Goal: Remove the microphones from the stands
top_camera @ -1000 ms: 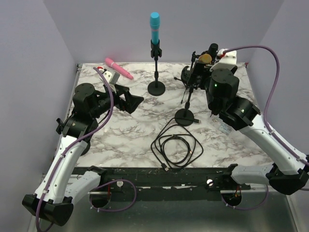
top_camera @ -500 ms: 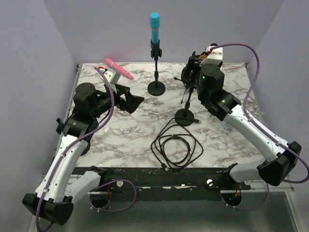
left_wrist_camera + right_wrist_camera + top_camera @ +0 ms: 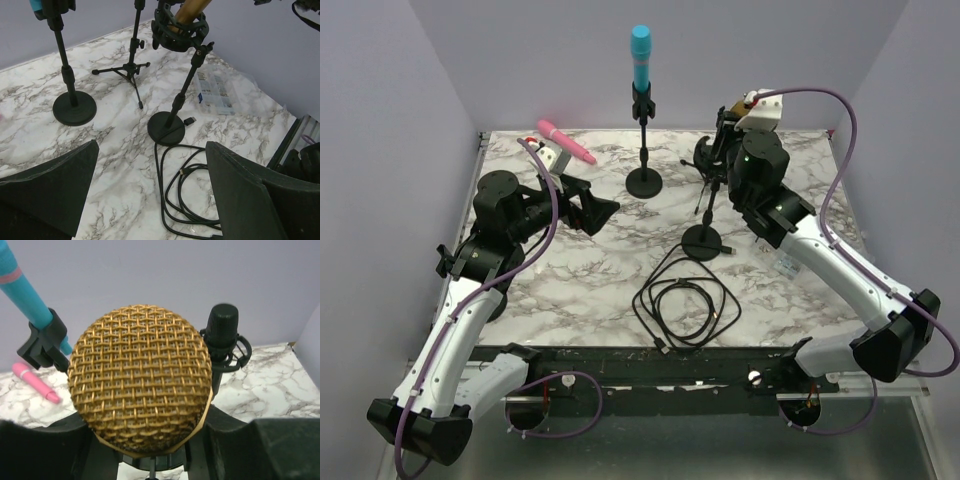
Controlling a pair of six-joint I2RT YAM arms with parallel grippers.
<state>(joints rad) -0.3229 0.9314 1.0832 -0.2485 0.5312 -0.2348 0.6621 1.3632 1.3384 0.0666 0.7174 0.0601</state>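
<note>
The gold mesh-headed microphone [image 3: 140, 380] sits in the black shock mount [image 3: 177, 35] of a round-based stand [image 3: 705, 242] at the right of the table. My right gripper [image 3: 145, 442] reaches to it from the side, one black finger on each side of the microphone body just under the head, both pressed against it. In the top view the right wrist [image 3: 755, 165] hides most of the microphone. My left gripper [image 3: 595, 212] hovers open over the left middle of the table, its fingers [image 3: 50, 185] wide apart with nothing between them.
A cyan microphone [image 3: 640, 58] stands clipped in a taller stand [image 3: 644, 182] at the back centre. A pink microphone [image 3: 566, 141] lies at the back left. A black microphone [image 3: 222, 330] sits on a small tripod behind. A coiled black cable [image 3: 685, 305] and a clear plastic box [image 3: 216, 92] lie nearby.
My right arm has swung left and forward over the stand, and its fingers have closed in around the gold microphone. The left arm has stayed still.
</note>
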